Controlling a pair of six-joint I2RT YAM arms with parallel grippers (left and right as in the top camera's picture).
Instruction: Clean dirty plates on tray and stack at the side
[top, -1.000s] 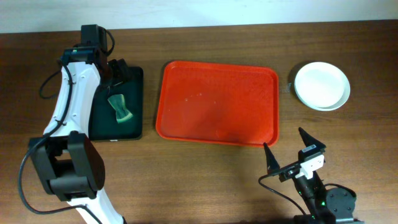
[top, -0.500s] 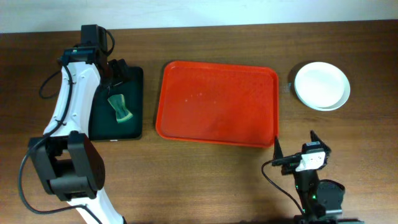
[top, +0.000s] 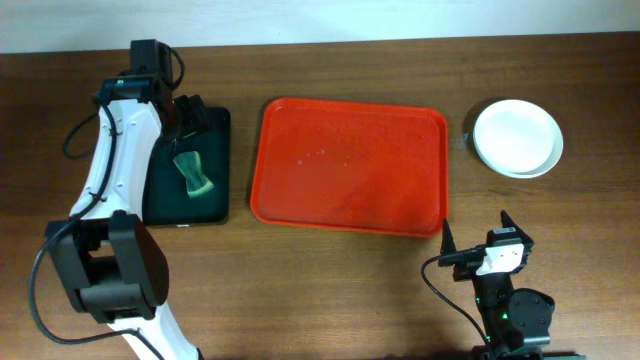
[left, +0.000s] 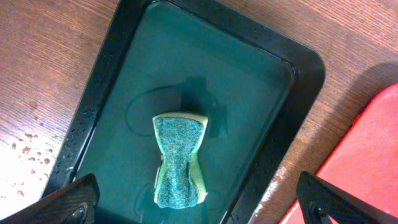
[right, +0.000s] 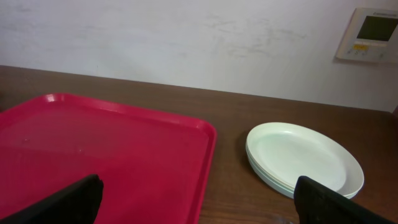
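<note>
The red tray (top: 348, 165) lies in the middle of the table with nothing on it; it also shows in the right wrist view (right: 106, 155). The plates (top: 517, 137) sit in one stack to the right of the tray, seen too in the right wrist view (right: 303, 157). My right gripper (top: 476, 238) is open and empty near the front edge, below the tray's right corner. My left gripper (top: 186, 118) is open and empty above a green sponge (left: 179, 159) that lies in the dark tray (left: 292, 112).
The dark green-black tray (top: 219, 160) with the sponge (top: 193, 173) sits left of the red tray. Water drops (left: 28, 146) lie on the wood by its left side. A wall with a thermostat (right: 370, 33) stands behind the table.
My right arm moved down and a little to the right and turned level between one second and half a second ago. Since then nothing has moved. The left arm stayed still.
</note>
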